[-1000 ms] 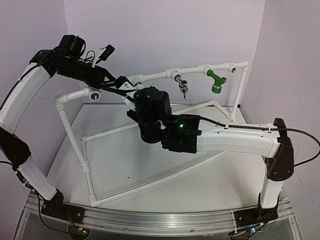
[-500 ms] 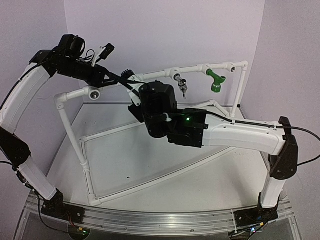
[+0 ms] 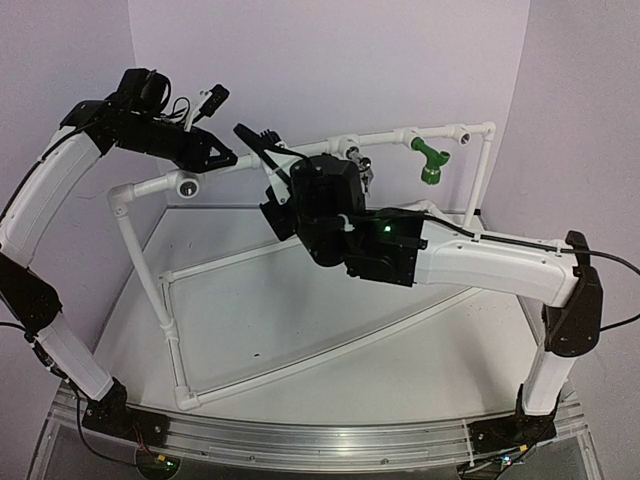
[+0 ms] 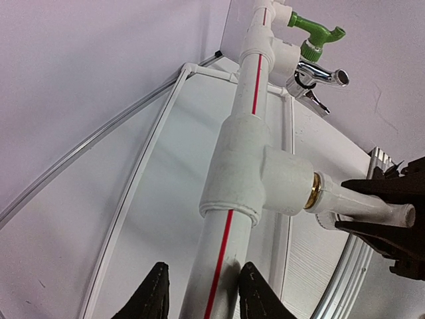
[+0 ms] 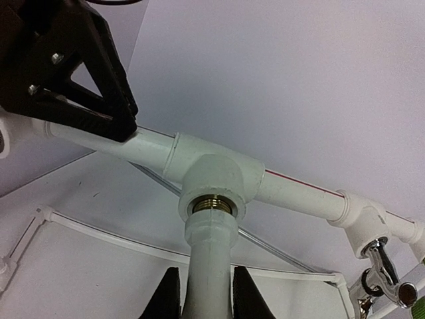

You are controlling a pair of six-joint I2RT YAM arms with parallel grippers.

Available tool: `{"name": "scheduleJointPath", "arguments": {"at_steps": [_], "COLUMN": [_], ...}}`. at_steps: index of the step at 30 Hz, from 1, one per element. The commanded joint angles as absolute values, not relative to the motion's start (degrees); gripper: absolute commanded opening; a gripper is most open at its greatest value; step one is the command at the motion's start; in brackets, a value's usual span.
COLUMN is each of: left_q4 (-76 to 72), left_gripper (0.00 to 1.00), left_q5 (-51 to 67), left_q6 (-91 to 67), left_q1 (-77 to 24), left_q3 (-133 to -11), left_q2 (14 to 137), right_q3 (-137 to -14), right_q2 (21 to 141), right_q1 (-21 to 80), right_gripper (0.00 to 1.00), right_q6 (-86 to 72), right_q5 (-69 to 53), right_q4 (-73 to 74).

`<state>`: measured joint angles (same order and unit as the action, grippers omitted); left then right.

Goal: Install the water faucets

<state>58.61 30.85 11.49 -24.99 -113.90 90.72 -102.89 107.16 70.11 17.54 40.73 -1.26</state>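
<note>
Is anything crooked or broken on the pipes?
Nothing looks broken or spilled. The white faucet sticks straight out of its socket, pinched by the right gripper, while the left gripper clamps the pipe frame. The green faucet and chrome faucet sit in their own sockets.

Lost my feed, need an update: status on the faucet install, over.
Left gripper: jaws clamped on white pipe. Right gripper: jaws shut on white faucet, its end at the tee socket. Nothing blocking it.

The white faucet is seated in a brass-ringed tee of the pipe frame, sticking out sideways; chrome faucet and green faucet are mounted farther along.
</note>
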Motion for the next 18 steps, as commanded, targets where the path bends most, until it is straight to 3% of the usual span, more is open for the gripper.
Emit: {"name": "scheduleJointPath", "arguments": {"at_steps": [1, 18], "left_q4": [68.6, 68.6], "left_gripper": [0.34, 0.33], "left_q5": [38.8, 38.9], "left_q6": [7.7, 7.4], "left_q1": [-27.9, -27.9], "left_q3": [-111.7, -111.8], "left_q2": [91.3, 91.3], "right_q3": [-105.0, -106.2], "right_q2": [102.9, 101.5], "right_q1": [66.5, 61.8], "right_gripper": [0.00, 0.00], "right_q6": [9.8, -12.2], "right_q5": [30.9, 22.8], "right_q4": [-13.5, -7.1]}}
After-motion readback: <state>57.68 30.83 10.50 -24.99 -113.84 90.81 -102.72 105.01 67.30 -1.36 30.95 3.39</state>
